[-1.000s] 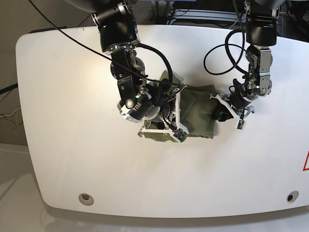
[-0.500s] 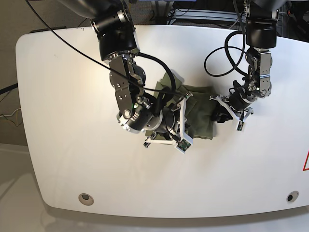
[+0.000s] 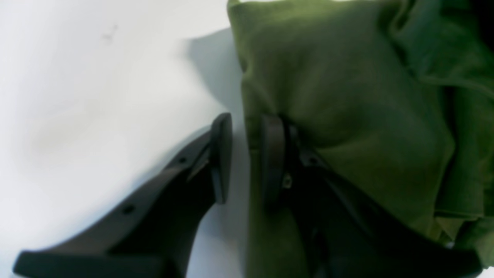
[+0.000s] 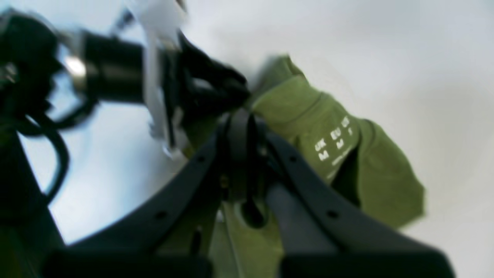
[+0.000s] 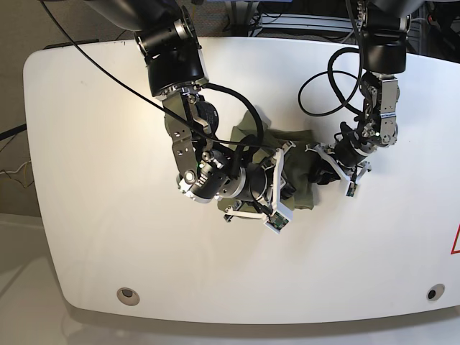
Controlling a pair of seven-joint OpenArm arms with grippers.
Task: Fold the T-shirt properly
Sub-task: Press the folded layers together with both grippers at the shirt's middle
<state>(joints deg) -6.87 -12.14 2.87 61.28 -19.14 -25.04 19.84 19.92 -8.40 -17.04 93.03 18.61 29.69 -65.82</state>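
Observation:
The olive-green T-shirt (image 5: 302, 142) lies bunched mid-table, mostly under my right arm. My right gripper (image 5: 296, 175) is shut on a fold of it. In the right wrist view the gripper (image 4: 247, 131) pinches the T-shirt (image 4: 308, 119) beside the white neck label (image 4: 334, 144). Close beyond its tips is my left gripper (image 4: 204, 90). That left gripper (image 5: 321, 172) sits at the shirt's edge. Its jaws (image 3: 241, 154) stand slightly apart, one finger (image 3: 272, 154) pressed on the T-shirt (image 3: 347, 96), the other finger (image 3: 222, 154) over bare table.
The white table (image 5: 108, 215) has a round hole (image 5: 128, 295) near the front left and another hole (image 5: 432, 292) near the front right. Black cables (image 5: 327, 79) loop above the left arm. A red mark (image 5: 456, 241) shows at the right edge.
My right gripper has swung inward with the cloth, drawing the shirt into a narrower bundle close to the left gripper. The left gripper has shifted slightly inward.

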